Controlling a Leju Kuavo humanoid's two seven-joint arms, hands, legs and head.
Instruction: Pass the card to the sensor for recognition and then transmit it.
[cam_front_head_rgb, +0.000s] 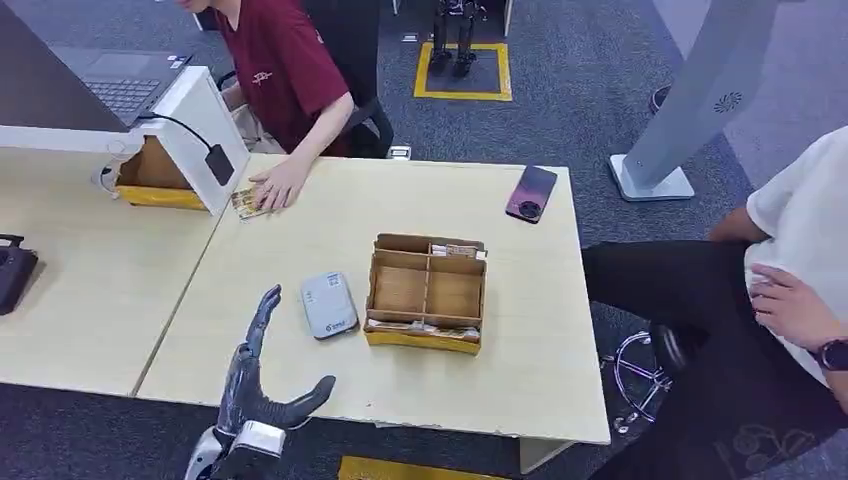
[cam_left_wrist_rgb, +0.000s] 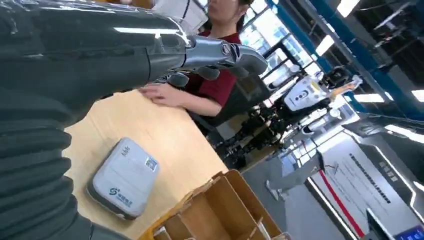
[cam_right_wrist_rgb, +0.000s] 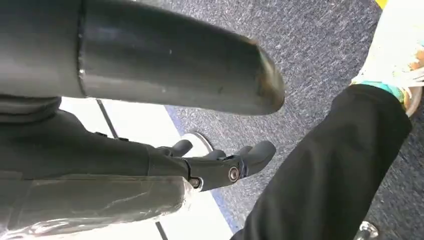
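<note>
Two hands empty: left hand (cam_front_head_rgb: 258, 385) spread wide over near bench (cam_front_head_rgb: 300, 370) edge; right hand (cam_right_wrist_rgb: 220, 162) hangs over floor, fingers apart. Sensor (cam_front_head_rgb: 329, 304) just ahead of left hand, box (cam_front_head_rgb: 427, 292) beside it. Cards (cam_front_head_rgb: 245, 203) far across, under person's hand (cam_front_head_rgb: 277, 186). Risk: long reach may brush sensor or that hand.

Sensor (cam_front_head_rgb: 329, 305) left of divided box (cam_front_head_rgb: 427, 293); cards, probably, inside.

The cards (cam_front_head_rgb: 245, 203) lie mostly hidden under a person's hand (cam_front_head_rgb: 272, 185); their print is too small to read.
</note>
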